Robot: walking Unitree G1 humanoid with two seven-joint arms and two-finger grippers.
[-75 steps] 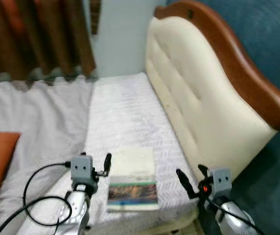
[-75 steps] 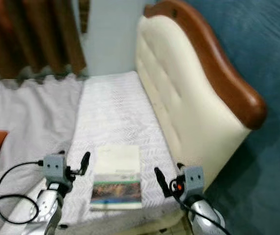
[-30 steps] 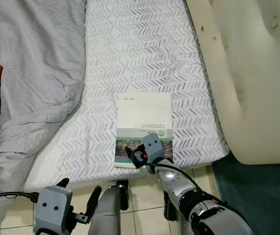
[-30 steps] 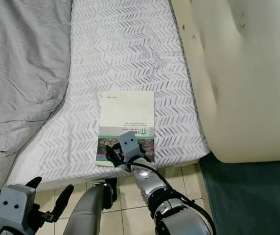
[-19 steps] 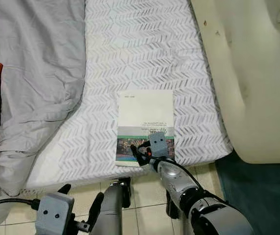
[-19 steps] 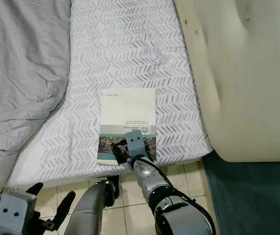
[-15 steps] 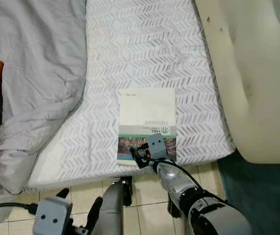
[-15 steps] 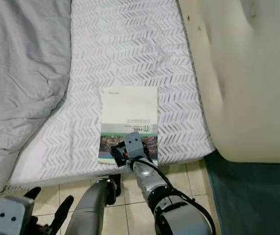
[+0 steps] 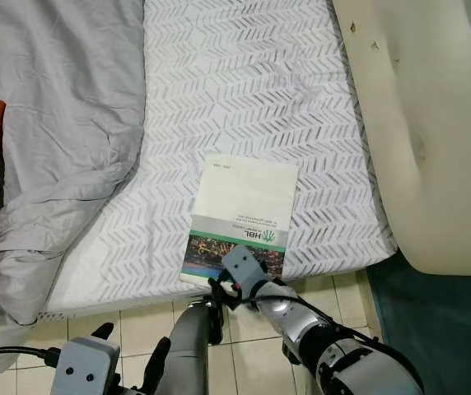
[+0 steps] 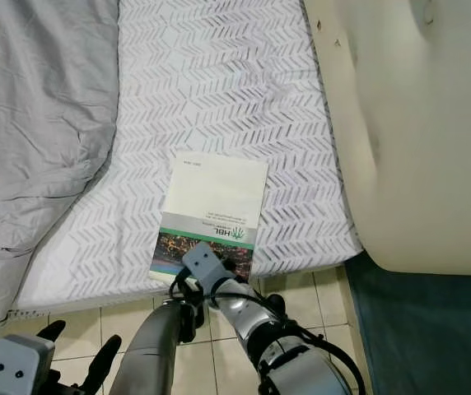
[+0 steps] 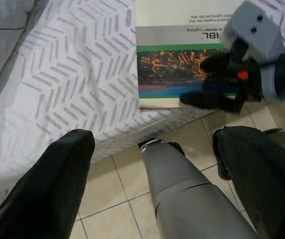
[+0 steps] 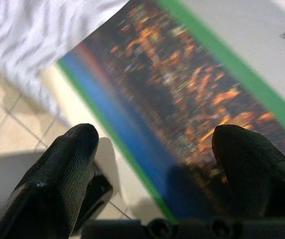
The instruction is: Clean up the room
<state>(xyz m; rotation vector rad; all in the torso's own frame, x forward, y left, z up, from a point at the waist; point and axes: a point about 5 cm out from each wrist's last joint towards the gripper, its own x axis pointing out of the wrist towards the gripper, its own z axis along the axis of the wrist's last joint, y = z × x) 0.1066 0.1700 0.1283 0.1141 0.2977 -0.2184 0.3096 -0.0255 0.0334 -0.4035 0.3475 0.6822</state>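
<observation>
**Right gripper at the book's overhanging edge, fingers apart**

The right gripper is at the middle of the book's near edge, where the picture end of the cover sticks out just past the mattress edge. In the right wrist view its two black fingers are spread wide, one to either side of the book's near edge, with nothing clamped between them. From the left wrist view one finger looks to lie over the cover and the other just below the book's near edge, but whether either pad already touches it I cannot tell.

What could go wrong, as I judge it: the book is thin and limp-looking, and a pinch on one edge alone may let it sag, twist or slide out as it is lifted. A closing finger could also nudge it further off the bedsheet, so that it tips onto the tiled floor below the book. The lower finger might snag the sheet's edge and drag cloth along with the cover.

The left gripper hangs low over the tiles, nearer the robot than the book, fingers wide open and empty.

Beyond the book, a grey blanket lies bunched to its left, and the cream headboard stands to its right
</observation>
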